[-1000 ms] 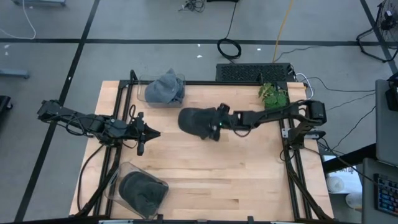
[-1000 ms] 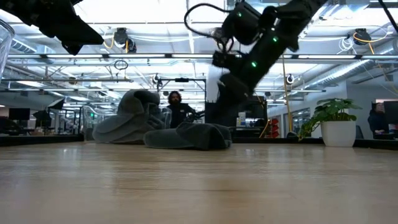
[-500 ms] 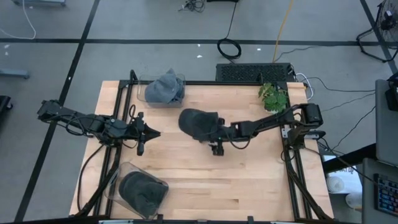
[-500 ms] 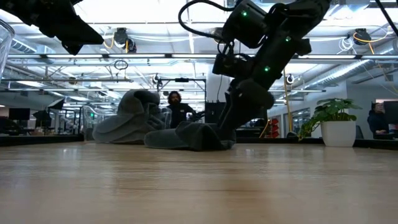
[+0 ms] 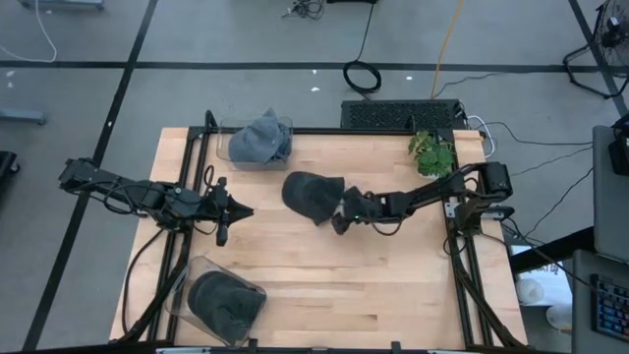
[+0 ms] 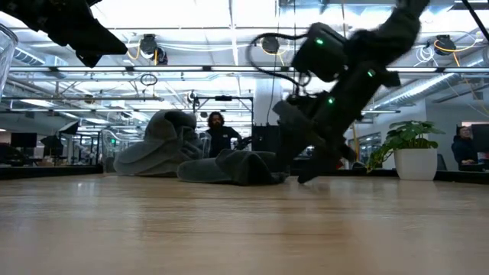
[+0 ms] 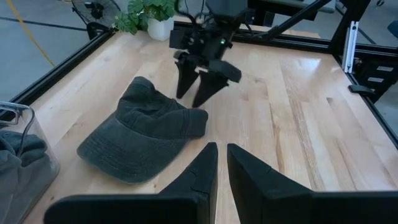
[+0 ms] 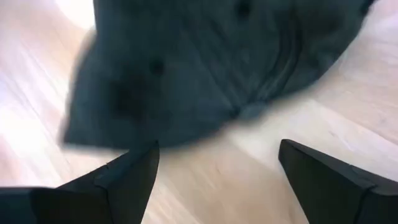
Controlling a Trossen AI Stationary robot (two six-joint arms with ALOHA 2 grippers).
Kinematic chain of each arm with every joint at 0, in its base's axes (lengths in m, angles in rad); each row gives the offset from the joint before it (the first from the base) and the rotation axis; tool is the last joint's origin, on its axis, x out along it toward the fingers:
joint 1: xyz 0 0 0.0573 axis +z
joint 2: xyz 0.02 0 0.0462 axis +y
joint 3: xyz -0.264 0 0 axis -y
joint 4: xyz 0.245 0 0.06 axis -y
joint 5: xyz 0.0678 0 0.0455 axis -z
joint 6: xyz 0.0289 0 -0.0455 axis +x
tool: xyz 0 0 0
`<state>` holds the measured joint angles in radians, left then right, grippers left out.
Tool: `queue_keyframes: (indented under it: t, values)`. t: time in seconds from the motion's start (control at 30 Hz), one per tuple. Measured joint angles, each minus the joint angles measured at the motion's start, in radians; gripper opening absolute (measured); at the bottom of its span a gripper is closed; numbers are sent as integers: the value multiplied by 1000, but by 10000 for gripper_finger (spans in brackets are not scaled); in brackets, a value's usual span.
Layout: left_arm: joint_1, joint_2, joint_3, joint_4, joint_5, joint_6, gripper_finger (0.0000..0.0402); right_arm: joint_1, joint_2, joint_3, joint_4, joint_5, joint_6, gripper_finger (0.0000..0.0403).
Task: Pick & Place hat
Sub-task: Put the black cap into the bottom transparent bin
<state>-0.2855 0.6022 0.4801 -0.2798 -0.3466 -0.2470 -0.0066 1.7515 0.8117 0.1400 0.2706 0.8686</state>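
The hat [image 5: 312, 195] lay flat on the table [image 5: 393, 285], near its middle toward the far edge, free of any grip. The right gripper [image 5: 340, 222], fingers spread apart, hung just beside the hat's near-right edge; half a second earlier it had stood lower on the table by the same edge, and a second earlier it had been over the hat itself. The hat had not moved. The left gripper [image 5: 236, 211] waited well to the hat's left, unchanged, its fingers [image 7: 202, 171] close together with a narrow gap.

The left wrist view showed what the high view could not: the hat [image 7: 140, 135] with its brim toward the camera and the right gripper [image 7: 198, 81] pointing down just behind its crown, tips clear of the fabric. The right wrist view showed the hat [image 8: 211, 68] blurred beyond the spread fingers [image 8: 130, 177]. Only the low view caught a person [image 6: 216, 131] in the room beyond. The high view showed two more hats in clear bins [image 5: 257, 141] at the table's far-left and near-left corners. No writing could be read.
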Motion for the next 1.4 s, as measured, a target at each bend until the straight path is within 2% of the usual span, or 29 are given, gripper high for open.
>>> queue_keyframes:
  t: [0.13,0.2,0.4,0.63,0.83,0.93,1.17,1.27,1.4]
  values:
    - [0,0,0,0,0,0,47,-14,4,-149,374,9,174,326]
    - [0,0,0,0,0,0,47,-24,5,-185,450,14,218,326]
    - [0,0,0,0,0,0,47,-72,23,-169,423,34,206,315]
    - [0,0,0,-1,0,0,47,-99,149,-33,446,51,61,313]
    - [0,0,0,-1,0,0,47,-103,245,73,492,63,0,313]
    - [0,0,0,-1,0,0,47,-103,278,89,625,22,-38,313]
    - [0,0,0,0,0,0,47,-124,274,89,970,-194,-117,313]
    - [0,0,0,0,0,0,47,-128,268,97,994,-245,-129,313]
    - [0,0,0,0,0,0,47,-131,268,109,880,-238,-73,313]
